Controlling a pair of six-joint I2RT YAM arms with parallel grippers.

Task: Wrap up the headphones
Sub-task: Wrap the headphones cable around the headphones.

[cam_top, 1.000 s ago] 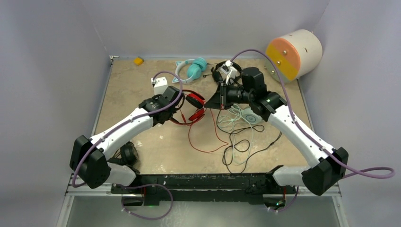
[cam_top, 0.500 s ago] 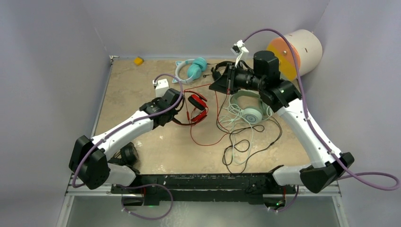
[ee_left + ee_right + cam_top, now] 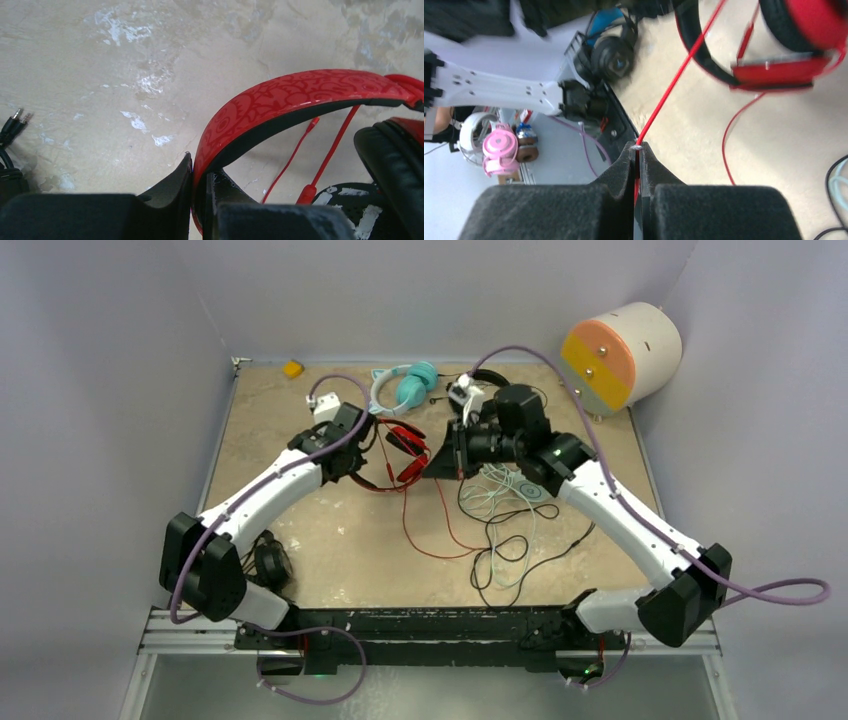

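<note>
Red is the colour to watch: the red headphones (image 3: 400, 448) sit toward the far middle of the worktop (image 3: 270, 450), right between the two arms. The left gripper (image 3: 200, 170) has its fingers closed tight on the patterned red headband, with one black ear pad showing just to the side. Across from it, the right gripper (image 3: 637, 150) is pinched on the thin red cable (image 3: 676, 80), which runs straight and taut from the fingertips up to the headset. More of that cable loops over the worktop toward the near edge.

Partly under the right arm lie the mint-green headphones (image 3: 517, 483), their pale lead tangled with a black cable (image 3: 480, 575) on the right half. The teal headphones (image 3: 408, 386) rest near the far edge, and close by a black headset (image 3: 490, 375) peeks out behind the right wrist. Another black pair (image 3: 268, 562), blue inside, sits at the near left corner by the left arm's base. A small yellow block (image 3: 292, 368) marks the far left corner, and the cream drum (image 3: 622, 353) with its orange face stands off the far right corner.
</note>
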